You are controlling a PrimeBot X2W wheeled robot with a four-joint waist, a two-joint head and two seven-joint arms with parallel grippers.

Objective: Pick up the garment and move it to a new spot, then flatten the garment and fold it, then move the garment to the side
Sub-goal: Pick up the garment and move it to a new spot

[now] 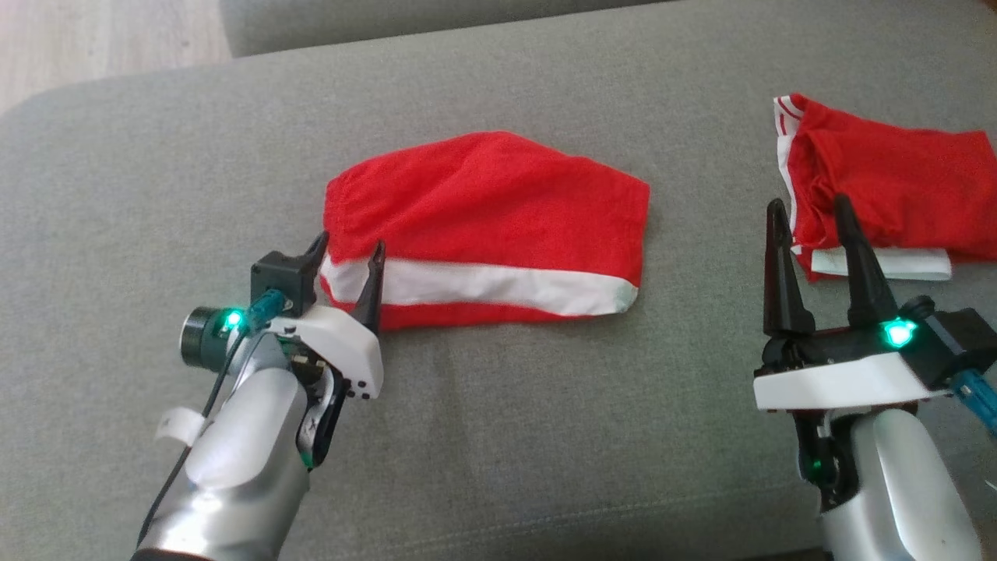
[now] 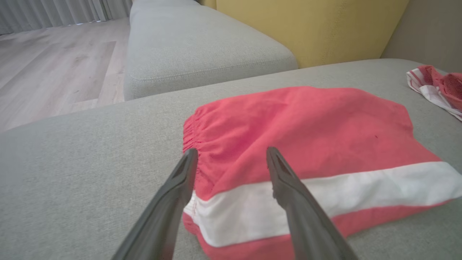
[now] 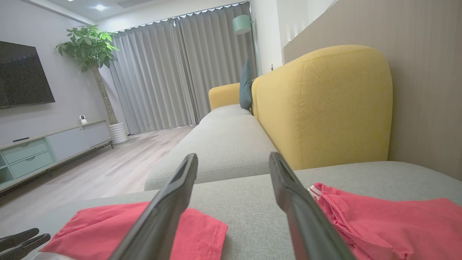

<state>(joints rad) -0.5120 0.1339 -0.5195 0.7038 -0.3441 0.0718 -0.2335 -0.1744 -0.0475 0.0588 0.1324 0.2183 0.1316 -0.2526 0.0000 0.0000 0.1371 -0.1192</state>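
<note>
Most seems done: the red garment [image 1: 487, 218] lies folded on the grey sofa seat [image 1: 545, 436], my left hand [image 1: 350, 243] with fingers apart at its left edge, my right hand [image 1: 808, 202] apart too; moving it aside remains.

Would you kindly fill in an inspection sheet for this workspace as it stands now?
Surface: grey sofa cushion, bare around the garments.
Job's things: red shorts with a white stripe, folded, lying flat mid-cushion.
Clutter: second red-and-white garment, crumpled, on the robot's right.
Grippers: left gripper open, tips over the shorts' waistband end; right gripper open, holding nothing, tips before the second garment.
Cables: dark cable along the left forearm; blue cable at the right wrist.
Surroundings: yellow sofa back, wood floor, curtains, television, potted plant.
</note>
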